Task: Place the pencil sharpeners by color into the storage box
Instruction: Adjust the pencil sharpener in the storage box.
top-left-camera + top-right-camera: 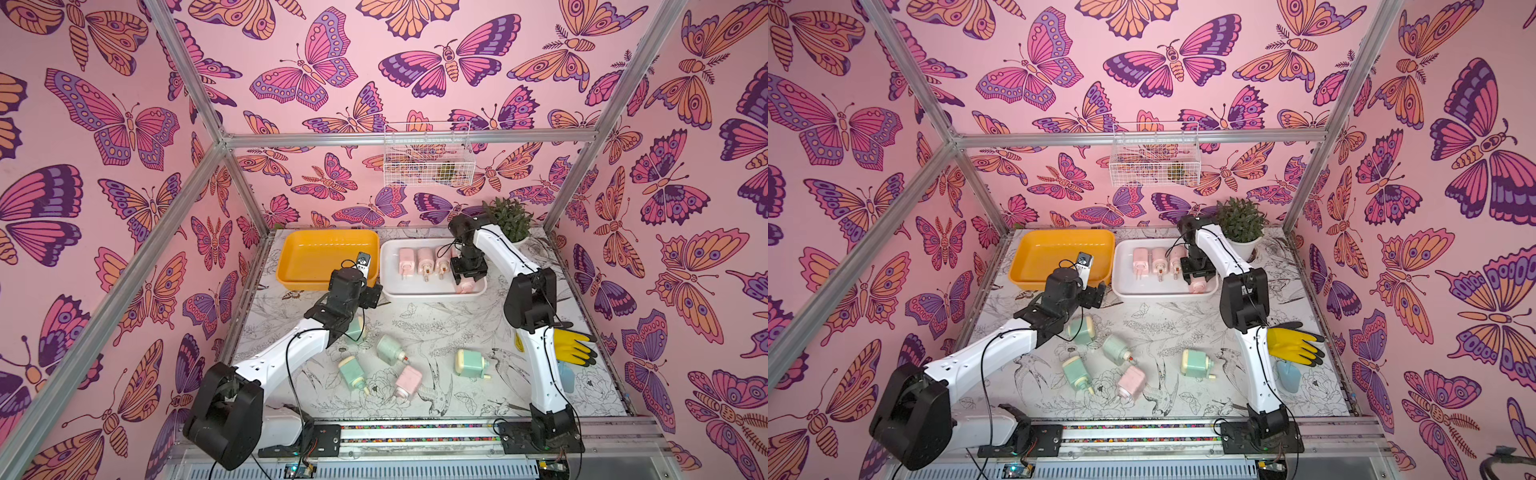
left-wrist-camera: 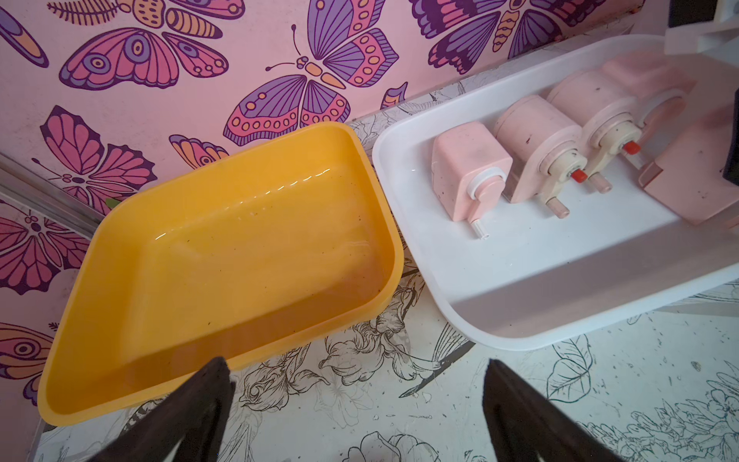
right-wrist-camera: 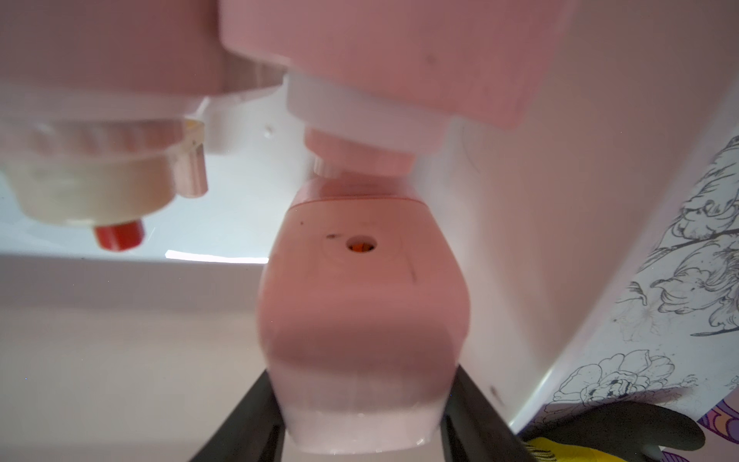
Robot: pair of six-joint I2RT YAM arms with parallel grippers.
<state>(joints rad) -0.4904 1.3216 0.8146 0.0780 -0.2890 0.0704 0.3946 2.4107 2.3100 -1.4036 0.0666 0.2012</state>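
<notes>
Right hand (image 3: 362, 416) gripping a pink sharpener (image 3: 360, 320), black fingers (image 3: 248, 420) clamped on both its sides, inside the white tray (image 1: 390, 266). In a top view it sits at the tray's 4 o'clock corner. I see four more pink ones (image 1: 424, 259) lined up along the tray's 12 o'clock side; the left wrist view shows red tips on two of them, the top views barely do. Left hand (image 2: 356, 404) wide open, holding nothing, hovering over the worktop (image 1: 436, 328) just beside the yellow tray (image 1: 307, 253). Four green sharpeners (image 1: 469, 363) and one pink (image 1: 407, 380) lie loose mid-worktop, with bare worktop between them and the trays. Yellow glove (image 1: 573, 347) at 3 o'clock edge.
</notes>
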